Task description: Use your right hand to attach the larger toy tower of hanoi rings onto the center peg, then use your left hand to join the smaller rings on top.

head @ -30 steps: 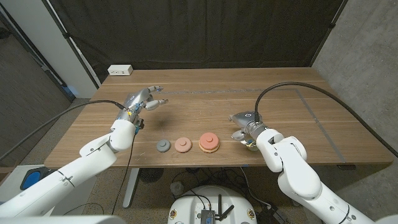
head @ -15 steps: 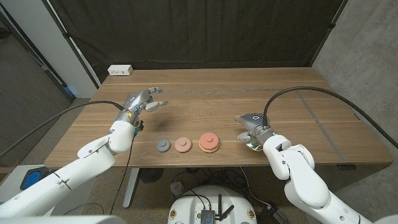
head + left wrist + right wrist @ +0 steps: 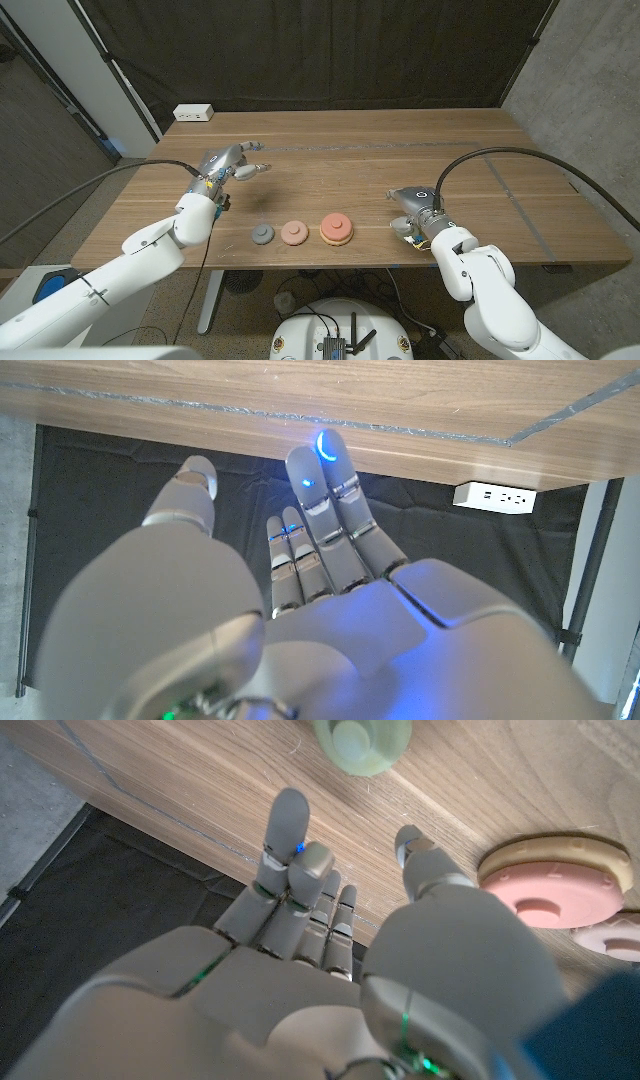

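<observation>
Three rings sit in a row near the counter's [image 3: 330,170] front edge: the grey ring [image 3: 262,235], the pink ring [image 3: 293,232] just beside it, and the stack [image 3: 336,229], a pink disc on a tan one with a stub in its middle. A pale green ring [image 3: 361,742] lies apart, on the stack's far side from the pink ring, close beside the right hand [image 3: 413,205].

That right hand hangs just beyond the stack, fingers [image 3: 290,845] loosely apart and holding nothing. The left hand [image 3: 228,163] waits well beyond the grey ring, toward the power strip [image 3: 194,113], fingers extended side by side, thumb apart, also empty.

Nothing is gripped yet, so the trouble lies ahead. The green ring sits right under the wrist, and a sweep toward the stack could knock it off the near edge. The rings are low and flat, so a shallow pinch may slip. And the row is tight: reaching for one piece could nudge its neighbour out of line.
</observation>
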Action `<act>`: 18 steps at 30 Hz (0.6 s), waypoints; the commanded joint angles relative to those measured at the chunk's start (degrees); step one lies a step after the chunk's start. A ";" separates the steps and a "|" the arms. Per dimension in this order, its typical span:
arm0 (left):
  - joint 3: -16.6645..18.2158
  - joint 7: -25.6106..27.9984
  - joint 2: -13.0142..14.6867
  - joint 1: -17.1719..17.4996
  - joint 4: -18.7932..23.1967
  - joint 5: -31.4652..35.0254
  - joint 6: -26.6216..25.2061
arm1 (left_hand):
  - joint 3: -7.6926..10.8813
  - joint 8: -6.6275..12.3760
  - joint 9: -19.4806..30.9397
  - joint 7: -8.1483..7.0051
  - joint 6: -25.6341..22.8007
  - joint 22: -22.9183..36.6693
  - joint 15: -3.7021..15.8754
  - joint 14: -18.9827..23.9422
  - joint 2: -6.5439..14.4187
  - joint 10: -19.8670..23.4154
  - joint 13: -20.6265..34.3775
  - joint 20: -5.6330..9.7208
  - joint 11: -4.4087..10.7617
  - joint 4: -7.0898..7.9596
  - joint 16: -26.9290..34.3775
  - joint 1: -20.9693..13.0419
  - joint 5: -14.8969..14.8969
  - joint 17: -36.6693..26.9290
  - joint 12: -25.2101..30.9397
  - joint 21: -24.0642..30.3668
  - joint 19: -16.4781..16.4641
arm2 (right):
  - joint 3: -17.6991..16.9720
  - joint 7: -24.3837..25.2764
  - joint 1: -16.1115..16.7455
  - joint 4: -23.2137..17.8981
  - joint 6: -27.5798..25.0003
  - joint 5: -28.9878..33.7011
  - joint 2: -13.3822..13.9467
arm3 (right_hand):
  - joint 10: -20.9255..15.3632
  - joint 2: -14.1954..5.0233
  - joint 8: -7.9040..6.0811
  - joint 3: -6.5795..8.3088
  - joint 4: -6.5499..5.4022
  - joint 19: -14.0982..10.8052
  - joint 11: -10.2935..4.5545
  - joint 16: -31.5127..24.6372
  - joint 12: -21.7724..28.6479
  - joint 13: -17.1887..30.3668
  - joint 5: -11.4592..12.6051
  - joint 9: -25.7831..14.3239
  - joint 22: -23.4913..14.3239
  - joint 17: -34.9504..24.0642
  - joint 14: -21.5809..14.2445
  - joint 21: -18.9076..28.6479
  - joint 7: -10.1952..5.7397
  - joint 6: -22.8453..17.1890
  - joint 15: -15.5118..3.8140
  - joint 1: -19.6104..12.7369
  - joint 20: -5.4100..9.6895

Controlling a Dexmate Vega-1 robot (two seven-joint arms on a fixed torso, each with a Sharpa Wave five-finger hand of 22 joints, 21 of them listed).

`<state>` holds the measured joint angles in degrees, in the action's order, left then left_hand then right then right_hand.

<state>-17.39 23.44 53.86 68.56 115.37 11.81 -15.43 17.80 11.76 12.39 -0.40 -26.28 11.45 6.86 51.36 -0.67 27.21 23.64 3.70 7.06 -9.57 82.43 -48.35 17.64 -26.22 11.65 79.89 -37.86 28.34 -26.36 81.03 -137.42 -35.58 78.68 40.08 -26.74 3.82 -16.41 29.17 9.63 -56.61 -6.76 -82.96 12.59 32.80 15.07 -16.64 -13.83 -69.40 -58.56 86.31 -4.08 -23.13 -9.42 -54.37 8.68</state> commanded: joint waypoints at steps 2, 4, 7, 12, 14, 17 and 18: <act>0.29 -5.40 5.03 -0.17 4.13 1.50 -4.72 | 0.53 -0.16 0.29 0.04 0.32 0.08 5.66 -0.71 -0.45 -0.39 0.02 7.29 0.31 -0.41 0.10 -1.05 0.33 0.19 -0.18 0.43 0.45 | 0.57 1.58 0.59 0.08 -1.55 0.65 -0.58 | -0.31 -0.69 -0.43 0.20 -0.18 0.12 0.02 0.30 0.34 0.19 0.28 -0.38 -0.02 0.08 0.17 0.25 0.03 0.18 -3.05 0.03 3.83; 0.08 -6.87 6.36 -0.53 4.80 2.05 -5.21 | 0.59 -0.23 0.28 0.06 0.55 0.08 5.66 -0.70 -0.52 -0.67 -0.01 7.26 0.22 -0.45 0.17 -1.27 0.36 0.17 -0.28 0.44 0.68 | 0.68 1.58 0.52 0.13 -1.58 0.77 -0.62 | -0.40 -0.71 -0.45 0.20 -0.21 0.14 0.06 0.36 0.36 0.23 0.28 -0.43 0.01 0.11 0.19 0.27 0.02 0.20 -3.05 0.05 3.82; -0.01 -8.44 7.93 -0.89 5.44 2.59 -5.35 | 0.65 -0.30 0.26 0.08 0.83 0.07 5.67 -0.91 -0.63 -0.99 -0.07 7.35 0.24 -0.44 0.03 -1.58 0.40 0.39 -0.36 0.60 0.63 | 0.83 1.69 0.44 0.30 -1.61 0.77 -0.75 | -0.43 -0.74 -0.50 0.20 -0.26 0.14 -0.02 0.40 0.33 0.29 0.27 -0.51 0.04 0.07 0.14 0.32 0.02 0.20 -3.05 0.09 3.82; -0.12 -11.57 10.35 -1.97 5.72 2.85 -4.72 | 0.69 -0.30 0.25 0.05 0.95 0.06 5.67 -0.93 -0.66 -1.15 -0.13 7.38 0.16 -0.34 0.02 -1.75 0.44 0.52 -0.37 0.70 0.73 | 1.07 2.09 0.39 0.57 -1.75 0.57 -1.00 | -0.51 -0.77 -0.52 0.21 -0.30 0.17 -0.02 0.43 0.33 0.37 0.28 -0.59 0.09 0.03 0.10 0.35 0.01 0.25 -3.05 0.13 3.82; -0.27 -12.76 11.19 -2.44 5.96 3.13 -4.70 | 0.70 -0.28 0.24 0.10 0.93 0.05 5.67 -0.87 -0.64 -1.13 -0.15 7.39 0.13 -0.28 0.06 -1.76 0.44 0.51 -0.35 0.73 0.74 | 1.27 2.15 0.30 0.72 -1.90 0.70 -1.19 | -0.59 -0.80 -0.54 0.21 -0.32 0.16 -0.01 0.67 0.34 0.40 0.29 -0.63 0.10 0.24 0.29 0.38 0.02 0.26 -3.05 0.14 3.83; -0.56 -14.72 12.45 -3.28 6.37 3.57 -4.61 | 0.70 -0.22 0.22 0.31 0.83 0.04 5.67 -0.90 -0.58 -0.66 -0.23 7.40 -0.31 -0.13 -0.01 -1.71 0.45 0.68 -0.15 0.79 0.82 | 1.60 2.22 0.12 0.90 -2.02 0.96 -1.40 | -0.58 -0.83 -0.56 0.22 -0.34 0.20 -0.05 0.63 0.31 0.46 0.31 -0.69 0.17 0.13 0.19 0.38 -0.02 0.32 -3.06 0.16 3.83; -0.66 -15.39 12.83 -3.58 6.36 3.57 -4.30 | 0.71 -0.22 0.21 0.34 0.84 0.03 5.67 -0.88 -0.55 -0.85 -0.25 7.32 -0.45 -0.08 -0.01 -1.68 0.45 0.70 -0.22 0.82 0.81 | 1.69 2.31 0.10 0.95 -2.14 1.05 -1.54 | -0.58 -0.85 -0.55 0.23 -0.35 0.21 -0.12 0.61 0.30 0.47 0.31 -0.71 0.18 0.09 0.14 0.39 0.00 0.37 -3.06 0.17 3.83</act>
<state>-17.39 14.25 62.01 67.13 120.19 14.20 -19.75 18.11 11.41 12.38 -0.29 -25.75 11.46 6.75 50.65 -1.19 26.35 23.37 3.60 7.30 -9.89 82.43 -49.64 17.63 -25.48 11.42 80.34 -37.36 29.21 -24.66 81.42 -137.08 -37.08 79.23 39.27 -26.73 3.30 -16.75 29.16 9.64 -56.61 -6.76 -82.41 12.59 33.10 15.07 -17.18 -13.57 -69.22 -58.56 86.31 -4.08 -23.13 -9.42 -53.84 8.69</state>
